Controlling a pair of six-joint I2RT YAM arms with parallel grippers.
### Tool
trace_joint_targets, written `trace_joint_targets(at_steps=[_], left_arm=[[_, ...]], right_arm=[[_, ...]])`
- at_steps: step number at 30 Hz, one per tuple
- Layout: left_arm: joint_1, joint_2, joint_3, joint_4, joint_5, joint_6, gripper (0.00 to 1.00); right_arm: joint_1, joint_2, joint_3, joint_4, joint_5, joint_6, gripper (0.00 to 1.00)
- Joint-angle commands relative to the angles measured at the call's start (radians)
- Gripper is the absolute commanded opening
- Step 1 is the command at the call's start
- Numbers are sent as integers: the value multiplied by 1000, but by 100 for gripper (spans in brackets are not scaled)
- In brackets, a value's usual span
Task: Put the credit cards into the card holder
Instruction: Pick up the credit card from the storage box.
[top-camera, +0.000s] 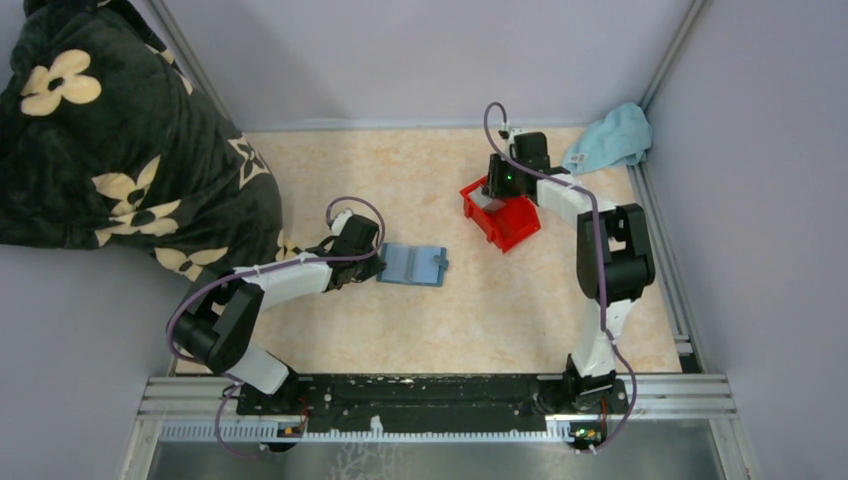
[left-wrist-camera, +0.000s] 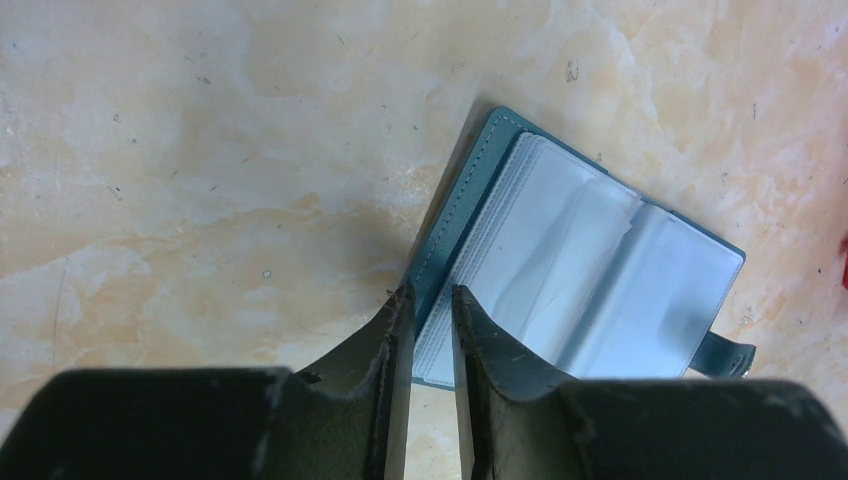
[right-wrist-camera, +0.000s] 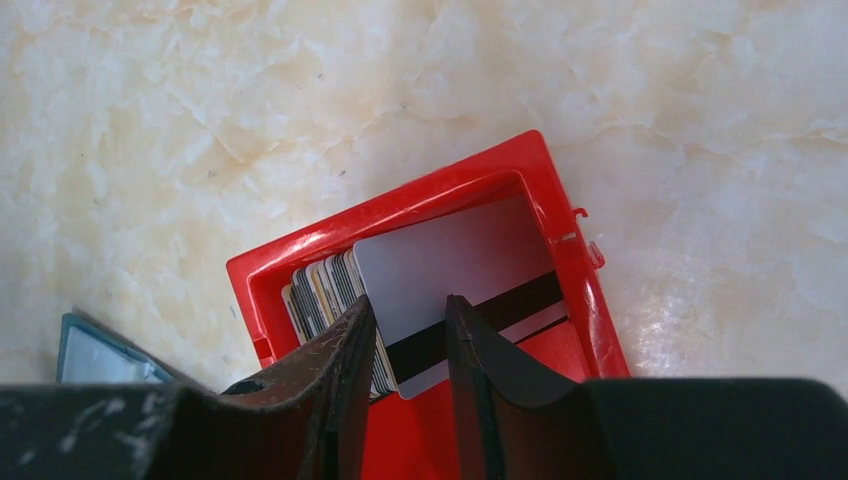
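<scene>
The teal card holder (top-camera: 412, 265) lies open on the table, its clear plastic sleeves (left-wrist-camera: 590, 270) facing up and its snap tab (left-wrist-camera: 725, 352) at the right. My left gripper (top-camera: 377, 262) is at its left edge, jaws nearly closed on that edge (left-wrist-camera: 430, 300). The credit cards (right-wrist-camera: 450, 260) stand as a stack in the red bin (right-wrist-camera: 400, 200); the front one is grey with a black stripe. My right gripper (right-wrist-camera: 410, 310) hovers over the bin (top-camera: 515, 225), jaws narrowly apart in front of the front card, holding nothing. A corner of the card holder also shows in the right wrist view (right-wrist-camera: 100, 355).
A light blue cloth (top-camera: 610, 140) lies in the back right corner. A black blanket with cream flowers (top-camera: 110, 140) covers the left side. Grey walls enclose the table at the back and right.
</scene>
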Motion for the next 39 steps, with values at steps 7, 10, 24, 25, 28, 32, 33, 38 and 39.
trace_joint_targets(at_steps=[7,10,24,25,28,32,33,38,39], left_arm=[[-11,33,-31,-105,39,6,27],[-12,30,-35,-105,40,6,27],[-19,8,-33,-103,47,-4,27],[-21,6,-32,-105,47,-4,27],[-23,-14,-27,-116,38,-4,29],[-25,-41,-5,-144,17,7,32],[-26,-46,3,-154,11,11,33],[-25,-92,40,-188,-20,25,36],[-25,-102,50,-197,-28,29,37]], right_arm=[[30,-102,-1,2,-7,4,30],[33,-113,-3,-2,-5,2,29],[71,-190,-27,-57,257,-87,12],[76,-195,-26,-63,290,-95,10],[96,-211,-35,-66,399,-116,3],[103,-226,-43,-82,475,-115,0],[106,-231,-48,-82,490,-113,0],[128,-306,-93,-57,549,-114,0],[132,-321,-101,-53,559,-115,0]])
